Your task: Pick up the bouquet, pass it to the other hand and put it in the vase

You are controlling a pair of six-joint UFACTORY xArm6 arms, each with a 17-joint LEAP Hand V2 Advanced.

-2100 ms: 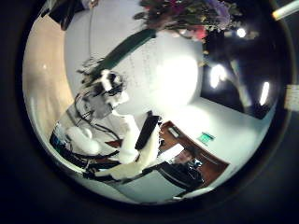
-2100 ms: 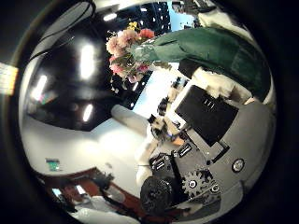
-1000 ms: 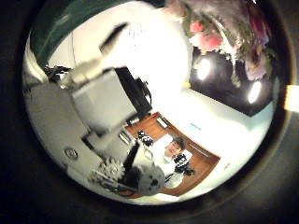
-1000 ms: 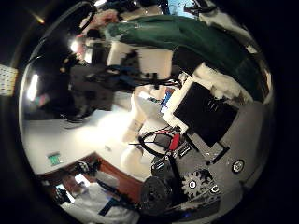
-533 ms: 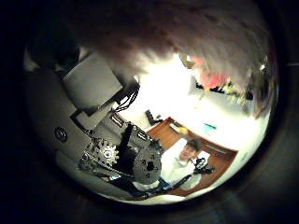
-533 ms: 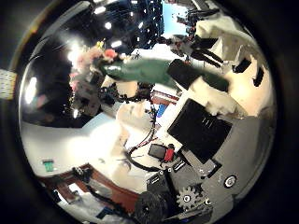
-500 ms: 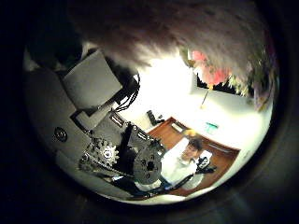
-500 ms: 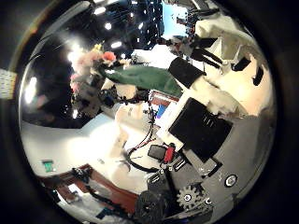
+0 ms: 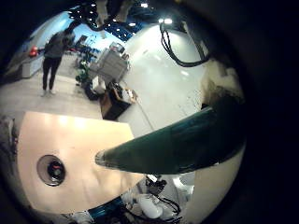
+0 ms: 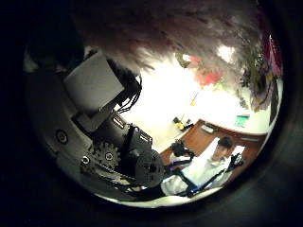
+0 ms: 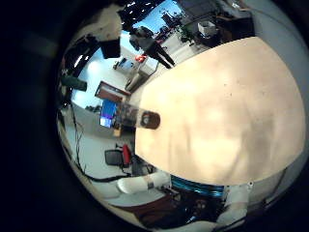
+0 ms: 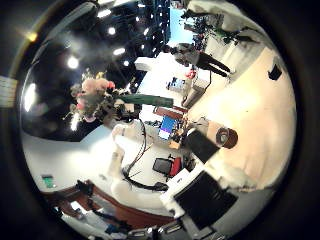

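You see the vase (image 11: 147, 119) standing upright on the table (image 11: 222, 116), near one of its edges and well apart from both hands. It is a round vessel. From the left hand's little finger side, its mouth (image 9: 51, 170) shows as a dark ring seen almost straight down. You cannot tell what lies inside it. The tabletop around it is smooth, pale and flat.

The bouquet (image 12: 98, 93) is up in the air, off the table and away from the vase. Its wrap (image 9: 177, 145) is a long smooth cone that tapers to a blunt tip, and it runs close across the left palm. Its blossoms (image 10: 170, 33) are a soft ruffled cluster just beside the left hand (image 10: 95, 104). In the right thumb side palm view, the left hand's grip is closed round the wrapped stem below the flower heads.

The right hand (image 12: 215, 195) is apart from the bouquet. You cannot tell whether it is open or closed.
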